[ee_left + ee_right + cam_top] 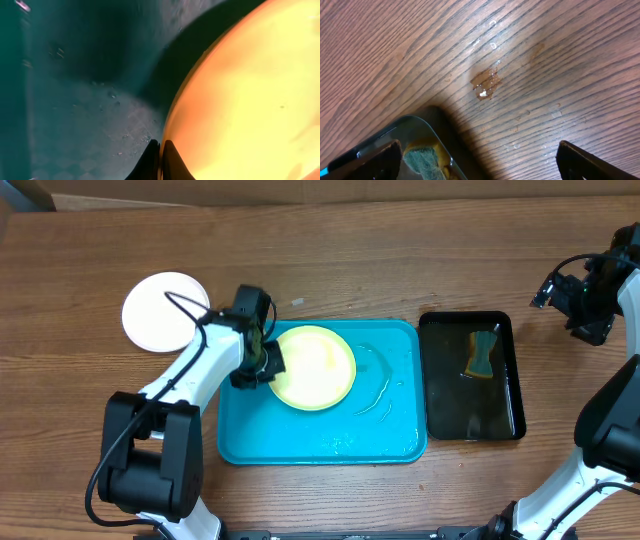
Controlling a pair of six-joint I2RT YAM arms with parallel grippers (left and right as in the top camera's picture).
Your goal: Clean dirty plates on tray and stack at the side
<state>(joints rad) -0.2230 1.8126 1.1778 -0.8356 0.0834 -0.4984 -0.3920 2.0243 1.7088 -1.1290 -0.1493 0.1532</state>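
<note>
**Left gripper (270, 362) pinched shut on the left rim of the pale yellow-green plate (318, 368).**
The plate lies in the upper middle of the cyan tray (390, 430), its gripped edge close to the tray's left wall; the tray's right side is open, streaked floor. A white plate (160, 310) rests on the table (400, 250) near the tray's upper-left corner. The right gripper (480, 162), jaws wide and holding nothing, hangs over bare wood beside a corner of the black tray (500, 410) that holds a sponge (482, 352).
</note>
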